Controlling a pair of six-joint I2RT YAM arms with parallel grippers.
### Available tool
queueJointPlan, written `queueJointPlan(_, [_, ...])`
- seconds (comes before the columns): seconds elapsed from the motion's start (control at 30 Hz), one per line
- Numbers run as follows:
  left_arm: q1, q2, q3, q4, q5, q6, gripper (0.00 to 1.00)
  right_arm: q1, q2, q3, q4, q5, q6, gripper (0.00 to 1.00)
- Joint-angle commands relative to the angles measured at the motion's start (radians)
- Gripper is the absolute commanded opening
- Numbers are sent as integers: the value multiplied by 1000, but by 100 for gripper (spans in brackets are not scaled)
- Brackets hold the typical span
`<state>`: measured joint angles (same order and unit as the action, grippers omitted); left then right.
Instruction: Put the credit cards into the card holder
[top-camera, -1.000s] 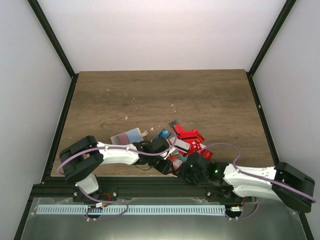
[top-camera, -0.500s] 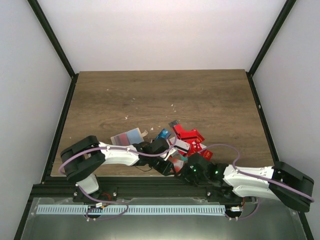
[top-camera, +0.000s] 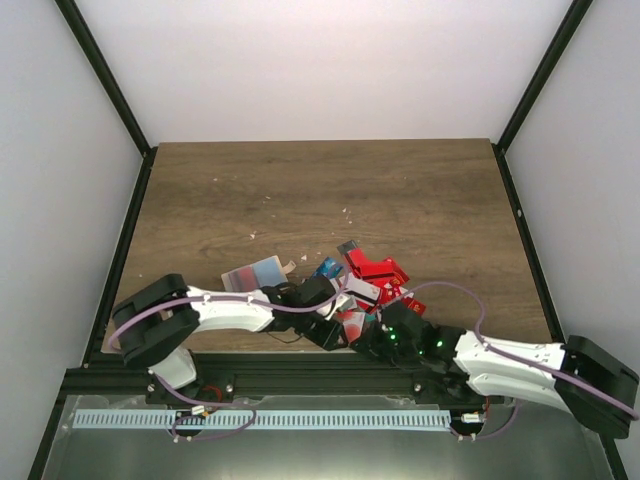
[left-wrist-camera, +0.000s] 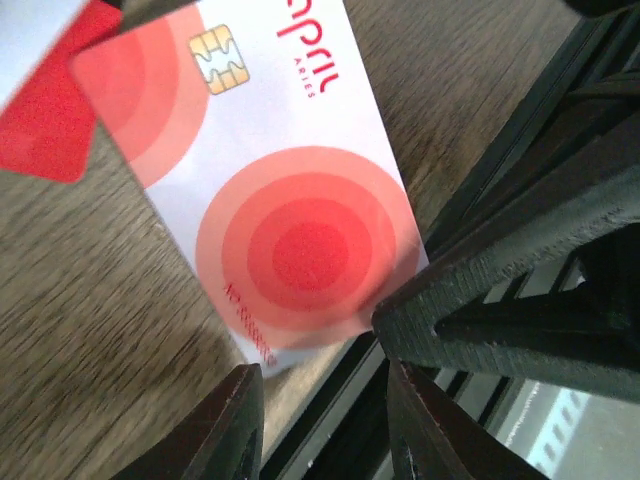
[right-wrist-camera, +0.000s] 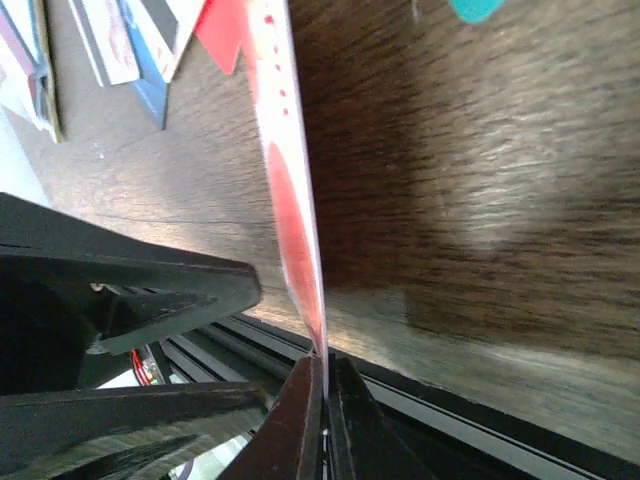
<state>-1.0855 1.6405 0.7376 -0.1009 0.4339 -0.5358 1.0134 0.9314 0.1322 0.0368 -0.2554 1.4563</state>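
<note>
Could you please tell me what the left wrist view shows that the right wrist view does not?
Only the left wrist view: the printed face of the white card, with its chip and red circles. Only the right wrist view: that card seen edge-on. Both: the card, loose cards at the top left, the right claw shut on its edge, and the wooden table.

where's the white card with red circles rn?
Left wrist view: the white card with red circles is at the near edge of the table, beside the card heap, pinched by the right gripper.
</note>
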Motion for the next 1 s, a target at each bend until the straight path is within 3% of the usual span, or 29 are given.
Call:
queueJointPlan(0.0, [11, -137, 12, -81, -82, -38, 37, -12, -57, 18, -90, 37, -73, 1])
queueJointPlan(0.27, [187, -500, -51, -182, -125, -74, 44, -63, -116, 124, -43, -11, -319, 1])
queueJointPlan(0.43, [375, -696, -92, -246, -60, -44, 48, -179, 21, 211, 129, -238, -502, 1])
queueJointPlan(0.67, [566, -785, -127, -182, 233, -47, 49, -237, 240, 351, 308, -568, -688, 1])
queueJointPlan(0.97, [598, -832, -153, -75, 436, -71, 51, -269, 268, 421, 410, -731, -738, 1])
